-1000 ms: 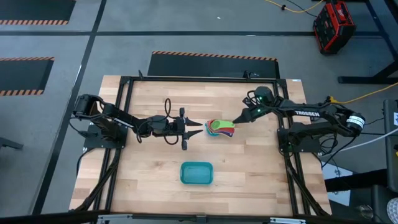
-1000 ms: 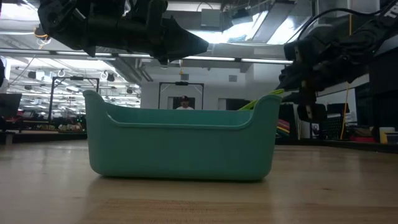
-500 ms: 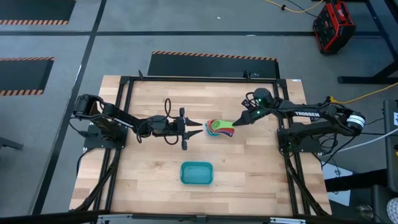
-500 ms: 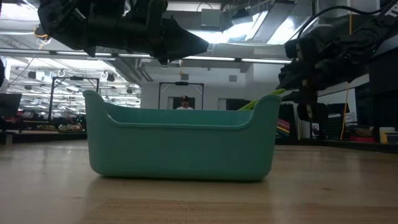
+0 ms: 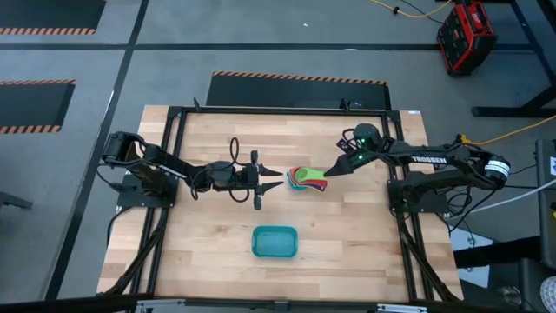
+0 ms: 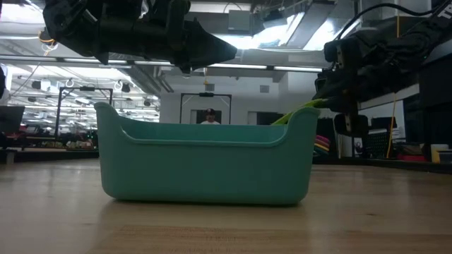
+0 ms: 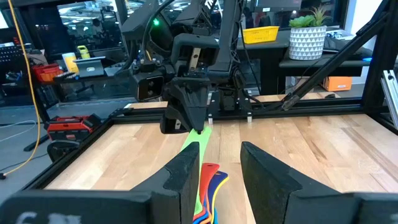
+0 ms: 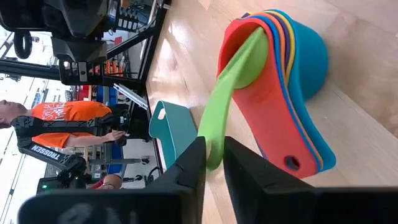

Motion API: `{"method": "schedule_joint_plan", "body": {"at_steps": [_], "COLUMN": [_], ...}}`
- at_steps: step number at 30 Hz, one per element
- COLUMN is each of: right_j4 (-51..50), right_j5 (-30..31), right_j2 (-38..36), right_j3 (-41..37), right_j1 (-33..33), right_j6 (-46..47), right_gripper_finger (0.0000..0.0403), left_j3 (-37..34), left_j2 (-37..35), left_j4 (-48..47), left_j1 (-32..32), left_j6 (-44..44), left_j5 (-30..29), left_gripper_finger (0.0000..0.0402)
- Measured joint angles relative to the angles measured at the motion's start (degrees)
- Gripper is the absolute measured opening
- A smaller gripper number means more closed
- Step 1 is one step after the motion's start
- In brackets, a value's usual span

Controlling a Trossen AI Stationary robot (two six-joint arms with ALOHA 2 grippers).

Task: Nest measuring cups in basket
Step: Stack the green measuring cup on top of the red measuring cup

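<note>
High view: the small teal-green rectangular plastic basket (image 5: 274, 242) sits empty, while the stack of nested coloured plastic measuring cups (image 5: 308, 179) lies well beyond it toward the table's far side, between the two arms. The right gripper (image 5: 333, 170) is pinched on the flat handle of the small green plastic scoop cup (image 8: 245, 62), whose bowl rests in the red cup at the top of the stack — the nesting step looks all but finished. The left gripper (image 5: 276, 178) hovers just beside the stack's other side, its fingers (image 7: 186, 177) parted and holding nothing.

By the look of it, the next move calls for seating or letting go of the green cup, then carrying the whole stack over to the basket without spilling it.

From the low view the basket's wall hides nearly all of the stack — only the green handle and a sliver of colour show past its corner. How many cups are nested cannot be counted.
</note>
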Motion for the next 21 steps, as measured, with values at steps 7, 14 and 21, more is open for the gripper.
{"method": "schedule_joint_plan", "body": {"at_steps": [7, 14, 21], "right_j4": [0.0, 0.2, 0.2], "right_j5": [0.0, -0.3, -1.1], "right_j2": [0.0, 0.0, 0.0], "right_j3": [0.0, 0.0, 0.0], "right_j1": [0.0, 0.0, 0.0], "right_j6": [0.1, 0.1, 0.1], "right_gripper_finger": [0.0034, 0.0015, 0.0019], "left_j3": [0.0, 0.0, 0.0], "left_j2": [0.0, 0.0, 0.0], "left_j4": [0.0, 0.0, 0.0], "left_j1": [0.0, 0.0, 0.0], "left_j6": [0.0, 0.0, 0.0], "left_j5": [0.0, 0.0, 0.0], "left_gripper_finger": [0.0112, 0.0112, 0.0112]}}
